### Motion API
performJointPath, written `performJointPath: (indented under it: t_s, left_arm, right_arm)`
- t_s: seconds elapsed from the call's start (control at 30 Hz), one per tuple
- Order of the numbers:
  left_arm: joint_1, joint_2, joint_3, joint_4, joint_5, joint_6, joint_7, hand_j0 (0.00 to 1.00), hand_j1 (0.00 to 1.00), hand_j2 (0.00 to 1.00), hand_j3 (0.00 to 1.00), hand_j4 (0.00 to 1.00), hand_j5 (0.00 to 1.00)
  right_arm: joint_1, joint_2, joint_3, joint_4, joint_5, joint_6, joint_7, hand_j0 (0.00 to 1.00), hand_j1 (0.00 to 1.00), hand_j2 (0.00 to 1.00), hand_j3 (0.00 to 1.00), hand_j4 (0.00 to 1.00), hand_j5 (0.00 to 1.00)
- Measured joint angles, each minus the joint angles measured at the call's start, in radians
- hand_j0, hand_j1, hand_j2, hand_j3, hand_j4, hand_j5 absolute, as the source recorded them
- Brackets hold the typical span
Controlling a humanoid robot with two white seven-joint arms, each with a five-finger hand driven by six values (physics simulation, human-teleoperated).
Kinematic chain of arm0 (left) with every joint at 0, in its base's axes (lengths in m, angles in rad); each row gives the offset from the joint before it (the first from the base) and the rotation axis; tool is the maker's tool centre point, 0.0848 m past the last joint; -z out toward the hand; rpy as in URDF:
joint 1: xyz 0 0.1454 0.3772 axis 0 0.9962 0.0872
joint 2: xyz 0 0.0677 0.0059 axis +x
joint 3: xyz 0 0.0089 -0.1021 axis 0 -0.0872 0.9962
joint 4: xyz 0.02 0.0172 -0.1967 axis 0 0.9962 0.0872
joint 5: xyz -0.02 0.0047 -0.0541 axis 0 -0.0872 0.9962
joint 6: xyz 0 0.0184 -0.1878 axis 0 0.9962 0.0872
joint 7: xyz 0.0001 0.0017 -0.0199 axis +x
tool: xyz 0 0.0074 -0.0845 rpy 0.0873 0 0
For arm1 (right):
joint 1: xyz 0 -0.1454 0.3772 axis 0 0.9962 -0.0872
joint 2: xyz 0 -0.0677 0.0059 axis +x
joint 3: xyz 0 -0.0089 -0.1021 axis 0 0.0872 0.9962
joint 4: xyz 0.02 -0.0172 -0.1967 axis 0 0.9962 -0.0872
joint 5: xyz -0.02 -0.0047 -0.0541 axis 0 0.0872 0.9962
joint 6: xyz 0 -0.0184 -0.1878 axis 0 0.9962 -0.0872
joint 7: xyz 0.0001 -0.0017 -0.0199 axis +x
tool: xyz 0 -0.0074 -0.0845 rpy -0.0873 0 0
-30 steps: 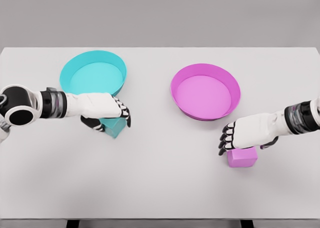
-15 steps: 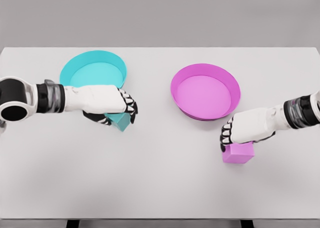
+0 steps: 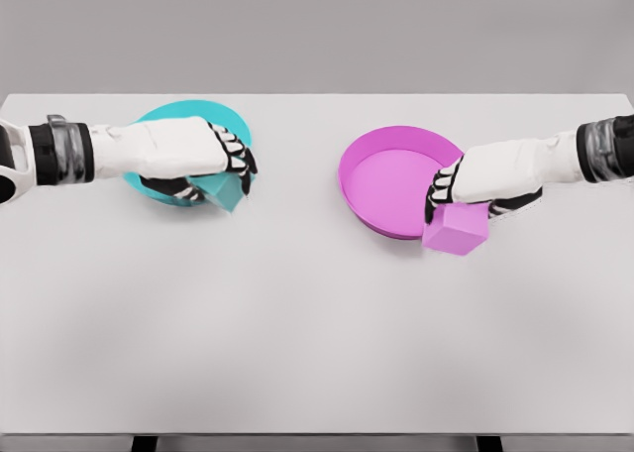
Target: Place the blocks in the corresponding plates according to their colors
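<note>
My left hand is shut on the cyan block and holds it over the near right part of the cyan plate, which the arm mostly hides. My right hand is shut on the magenta block, lifted off the table at the near right rim of the magenta plate. That block hangs partly over the rim, tilted a little.
The white table stretches wide in front of both plates. Its far edge runs just behind the plates, and its near edge lies along the bottom of the view.
Both hands lifted their blocks and carried them away from me: the cyan block up onto its plate's edge, the magenta block up to the magenta plate's rim.
</note>
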Motion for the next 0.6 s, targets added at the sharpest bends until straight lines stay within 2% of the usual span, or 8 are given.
performJointPath:
  t_s: [0.2,0.37,0.6]
  left_arm:
    - [-0.005,-0.048,0.057,0.113,-0.002,0.0,0.0,0.58,0.58,0.58,0.58,0.58,0.58]
    - [-0.02,-0.087,0.071,0.237,-0.005,0.001,0.0,0.58,0.58,0.58,0.58,0.58,0.58]
    - [-0.041,-0.158,0.086,0.401,-0.007,0.005,0.0,0.58,0.58,0.58,0.58,0.58,0.58]
  right_arm:
    - [-0.021,0.049,-0.031,0.081,-0.046,-0.001,0.0,0.6,0.6,0.6,0.6,0.6,0.6]
    - [-0.023,0.073,-0.084,0.129,-0.058,0.0,0.0,0.59,0.59,0.59,0.59,0.59,0.59]
    - [-0.043,0.142,-0.098,0.238,-0.054,-0.001,0.0,0.57,0.57,0.57,0.57,0.57,0.57]
